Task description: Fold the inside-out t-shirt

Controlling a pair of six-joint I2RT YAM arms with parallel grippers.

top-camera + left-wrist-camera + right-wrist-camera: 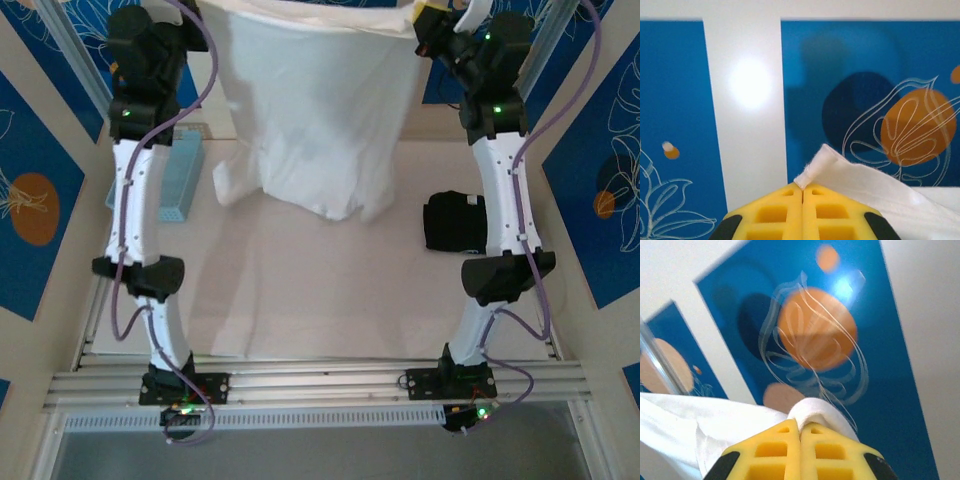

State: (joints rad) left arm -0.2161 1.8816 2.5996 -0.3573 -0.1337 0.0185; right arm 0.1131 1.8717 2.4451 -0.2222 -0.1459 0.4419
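- White t-shirt (310,110) sits top centre in the top view, hanging as a wide sheet between the two raised arms.
- Its top edge runs along the upper frame border, and its sides taper down toward mid-frame.
- The lower end is bunched and crumpled just above frame centre. It looks to be touching the table (300,300), but I can't tell for sure.
- Left gripper (803,189): in the left wrist view the yellow fingers are pressed together, pinching a rolled edge of the shirt (880,190). A small nub of fabric pokes out above the tips, and the rest of the cloth trails off to the lower right of that frame.
- Right gripper (799,426): in the right wrist view the yellow fingers are pressed together with a fold of shirt (715,425) clamped between them. Fabric bulges over the tips and spreads to the lower left of the frame.
- In the top view the right gripper's yellow shows at the upper right corner of the shirt (437,15).
- Left arm (135,190) stands up the left side of the top view, and right arm (505,190) up the right side. Both reach toward the top of the frame.
- Black folded garment (452,222) lies flat on the table at right of centre, just beside the right arm and apart from the shirt.
- Light blue basket (180,180) lies on the table at left, next to the left arm and near the shirt's lower left corner.
- Both wrist views look out at blue wall panels (850,90) with orange blobs and white line drawings.
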